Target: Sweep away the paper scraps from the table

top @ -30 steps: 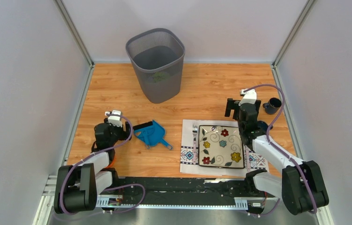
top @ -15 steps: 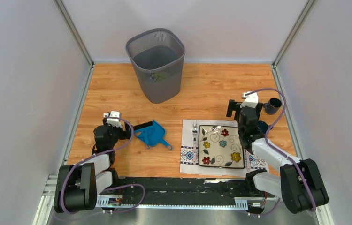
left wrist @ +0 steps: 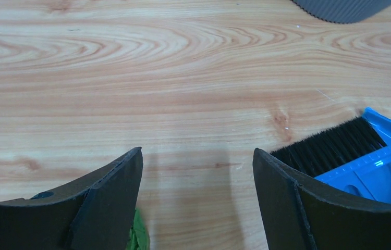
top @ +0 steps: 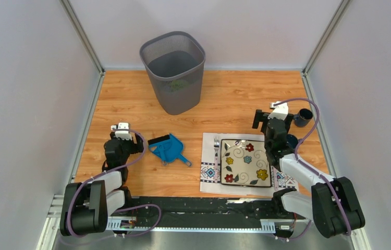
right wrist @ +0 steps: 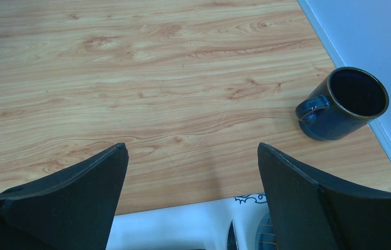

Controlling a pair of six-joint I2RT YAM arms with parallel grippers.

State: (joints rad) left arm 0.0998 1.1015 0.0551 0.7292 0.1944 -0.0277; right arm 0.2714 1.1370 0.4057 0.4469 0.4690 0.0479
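Note:
One green paper scrap (left wrist: 139, 237) shows at the bottom of the left wrist view, beside my left finger (left wrist: 111, 194); the arm hides it in the top view. My left gripper (left wrist: 197, 152) is open and empty, low over the bare wood table (left wrist: 183, 78), just left of the blue dustpan (top: 168, 149) with its black brush (left wrist: 334, 147). It shows in the top view (top: 120, 134) too. My right gripper (right wrist: 192, 147) is open and empty above the placemat's far edge (right wrist: 183, 224), also seen in the top view (top: 270, 123).
A grey mesh bin (top: 173, 70) stands at the back centre. A flowered square plate (top: 245, 162) and a fork (top: 216, 144) lie on the white placemat (top: 209, 172). A dark blue mug (top: 303, 117) stands by the right wall (right wrist: 347, 101).
My left gripper has shifted a little left, away from the dustpan. My right gripper has moved slightly right and toward the mug. Both stay open.

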